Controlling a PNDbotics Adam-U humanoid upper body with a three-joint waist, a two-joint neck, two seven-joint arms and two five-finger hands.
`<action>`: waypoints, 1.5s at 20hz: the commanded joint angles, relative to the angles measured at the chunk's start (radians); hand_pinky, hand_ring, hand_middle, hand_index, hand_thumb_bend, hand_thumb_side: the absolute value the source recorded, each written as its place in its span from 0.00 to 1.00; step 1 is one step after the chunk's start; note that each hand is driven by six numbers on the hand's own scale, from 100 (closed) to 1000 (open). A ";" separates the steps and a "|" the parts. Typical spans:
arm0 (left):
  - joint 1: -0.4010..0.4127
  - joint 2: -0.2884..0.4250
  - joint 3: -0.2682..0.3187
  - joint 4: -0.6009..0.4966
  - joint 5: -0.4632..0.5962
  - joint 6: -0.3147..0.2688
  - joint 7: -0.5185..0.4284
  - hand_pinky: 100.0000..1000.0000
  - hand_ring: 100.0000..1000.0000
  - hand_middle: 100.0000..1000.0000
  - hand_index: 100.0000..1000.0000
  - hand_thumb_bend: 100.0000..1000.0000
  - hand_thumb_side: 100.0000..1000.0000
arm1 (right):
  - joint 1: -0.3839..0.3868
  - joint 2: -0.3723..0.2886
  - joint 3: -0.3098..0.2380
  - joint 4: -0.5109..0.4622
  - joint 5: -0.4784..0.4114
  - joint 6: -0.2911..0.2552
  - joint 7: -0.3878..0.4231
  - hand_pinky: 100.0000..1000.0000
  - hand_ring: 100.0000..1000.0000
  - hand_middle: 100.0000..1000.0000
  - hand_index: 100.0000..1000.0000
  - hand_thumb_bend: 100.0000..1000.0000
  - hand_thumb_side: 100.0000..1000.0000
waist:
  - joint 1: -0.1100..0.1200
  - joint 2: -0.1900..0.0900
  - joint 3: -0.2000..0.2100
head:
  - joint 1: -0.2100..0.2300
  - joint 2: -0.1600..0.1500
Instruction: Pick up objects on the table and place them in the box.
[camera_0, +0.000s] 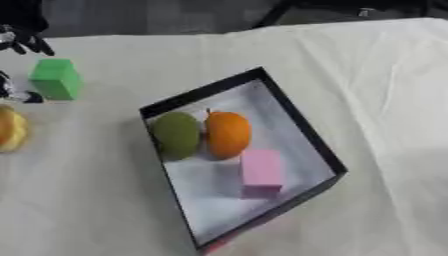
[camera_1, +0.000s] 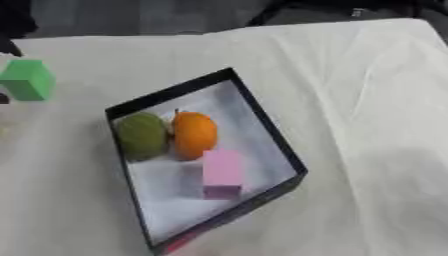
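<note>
**Next pick: green block, far left**

Green foam-like cube sits upright on the white cloth-covered worktop, far left, well apart from the black-walled, white-floored shallow box. Left robot hand shows only as dark fingers at the left edge, just beside the cube on its far-left side, with another dark bit at its near-left corner; looks to be bracketing it, but can't tell if the fingers are spread or closed on it. Right robot hand not visible.

Box already holds a round olive-green fruit, touching a round orange fruit on its right, and a pink rectangular block nearer. A yellowish round object lies on the worktop at the left edge, near side of the cube.

How I'd do it:
- Grip the cube on opposite flat faces, not corners.
- Lift straight up; clear the box's left wall before moving right.
- Drop in the open floor on the near-left side of the pink block, so the fruits don't get knocked.
</note>
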 joint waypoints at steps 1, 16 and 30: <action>-0.027 0.038 0.020 0.002 -0.028 -0.027 -0.015 0.84 0.87 0.81 0.82 0.58 0.01 | -0.006 -0.023 -0.008 -0.008 0.012 -0.006 0.002 0.81 0.87 0.77 0.80 0.00 0.58 | -0.011 0.004 -0.004 | 0.012 -0.003; -0.056 0.061 0.038 -0.008 -0.062 -0.031 0.031 0.83 0.85 0.77 0.81 0.59 0.00 | -0.009 -0.004 -0.005 0.000 0.037 -0.016 0.009 0.81 0.87 0.77 0.80 0.00 0.59 | -0.011 0.025 -0.020 | 0.041 -0.035; -0.061 0.066 0.075 0.039 -0.118 0.004 0.063 0.83 0.86 0.80 0.82 0.59 0.00 | -0.025 0.016 -0.002 0.010 0.057 -0.035 0.013 0.81 0.87 0.77 0.80 0.00 0.59 | -0.011 0.064 -0.064 | 0.080 -0.071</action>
